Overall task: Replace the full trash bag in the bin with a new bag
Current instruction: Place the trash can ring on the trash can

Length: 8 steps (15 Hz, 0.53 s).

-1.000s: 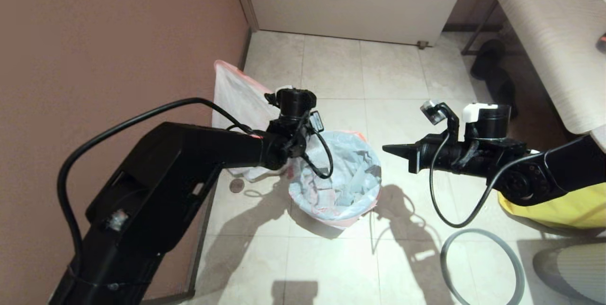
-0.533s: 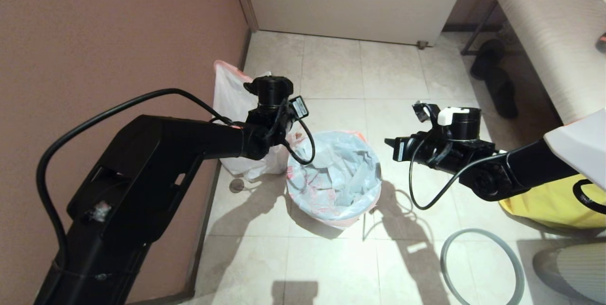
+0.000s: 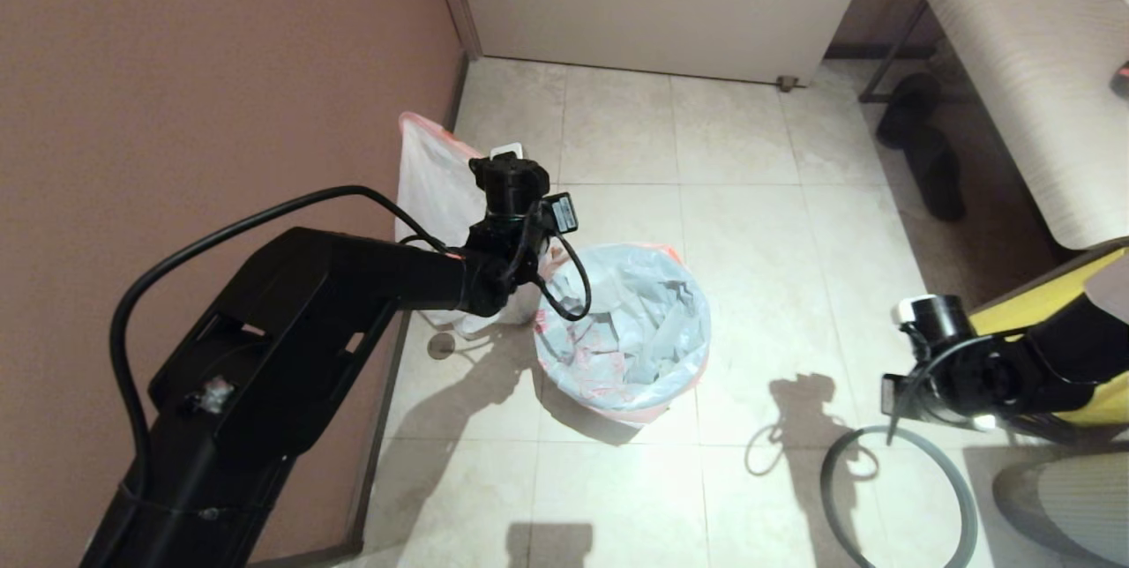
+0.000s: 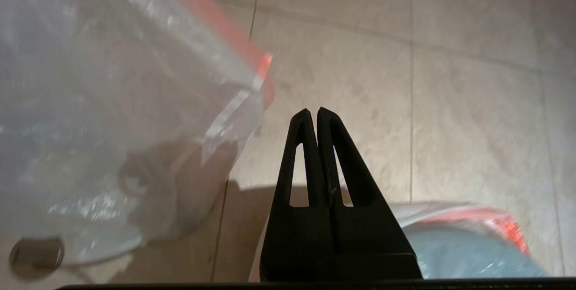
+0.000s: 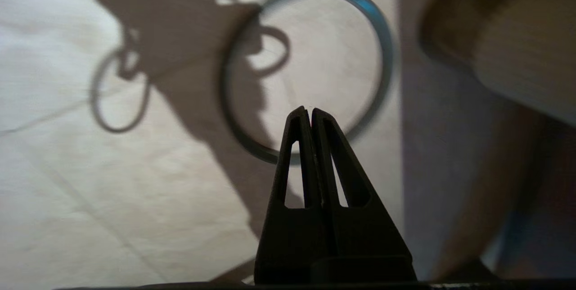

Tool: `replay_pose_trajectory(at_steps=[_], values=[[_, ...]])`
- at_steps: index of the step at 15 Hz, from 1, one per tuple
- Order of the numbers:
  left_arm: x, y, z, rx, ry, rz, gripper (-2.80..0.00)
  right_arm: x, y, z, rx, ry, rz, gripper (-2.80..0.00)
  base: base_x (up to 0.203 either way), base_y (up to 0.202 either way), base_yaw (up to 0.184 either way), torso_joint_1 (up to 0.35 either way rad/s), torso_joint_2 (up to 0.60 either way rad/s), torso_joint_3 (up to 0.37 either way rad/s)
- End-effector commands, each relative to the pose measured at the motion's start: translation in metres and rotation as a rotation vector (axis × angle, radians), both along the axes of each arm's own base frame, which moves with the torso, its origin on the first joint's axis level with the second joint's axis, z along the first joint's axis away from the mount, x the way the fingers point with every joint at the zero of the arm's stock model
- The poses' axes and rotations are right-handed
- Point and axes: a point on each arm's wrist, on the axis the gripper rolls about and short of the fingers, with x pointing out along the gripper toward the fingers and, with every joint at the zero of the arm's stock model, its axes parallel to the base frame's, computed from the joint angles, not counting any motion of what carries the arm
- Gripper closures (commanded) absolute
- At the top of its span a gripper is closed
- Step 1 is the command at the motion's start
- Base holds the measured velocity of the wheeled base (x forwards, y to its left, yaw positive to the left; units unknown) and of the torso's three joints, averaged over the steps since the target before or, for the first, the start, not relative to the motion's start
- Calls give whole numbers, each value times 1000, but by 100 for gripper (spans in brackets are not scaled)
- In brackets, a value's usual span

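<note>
Evidently the bin [image 3: 623, 334] is already being lined by the new bag [image 3: 648, 321], whose pink edge is folded over the top, while the full trash bag [image 3: 437, 189] is being kept just beside the bin, against the wall. The grey ring [image 3: 900, 497] is lying on the floor well apart from the bin, probably waiting to be pressed over the liner. The right gripper [image 5: 307, 112], clenched and empty, is being held above that ring. The left gripper [image 4: 313, 113], also clenched on nothing, is being held between the bin and the full bag. Only the wrist views are showing the fingers pressed together; only the head view is showing the lined bin whole.
</note>
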Motion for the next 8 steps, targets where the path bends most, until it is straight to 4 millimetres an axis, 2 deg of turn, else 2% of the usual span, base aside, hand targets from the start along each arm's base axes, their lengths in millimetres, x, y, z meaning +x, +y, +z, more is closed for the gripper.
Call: replay_pose_trajectory(at_steps=[1, 4, 6, 8], values=[[-6, 2, 8, -12, 60, -28, 0, -27, -34, -16, -1, 91, -117, 0, 0, 0, 0, 0, 0, 0], [-19, 13, 35, -132, 153, -104, 0, -48, -94, -45, -21, 198, -235, 0, 0, 0, 0, 0, 0, 0], [-22, 16, 42, -137, 155, -108, 0, -56, -124, -61, -32, 264, -208, 0, 0, 0, 0, 0, 0, 0], [-27, 16, 41, -112, 207, -118, 0, -62, -153, -69, 57, 260, -114, 0, 0, 0, 0, 0, 0, 0]])
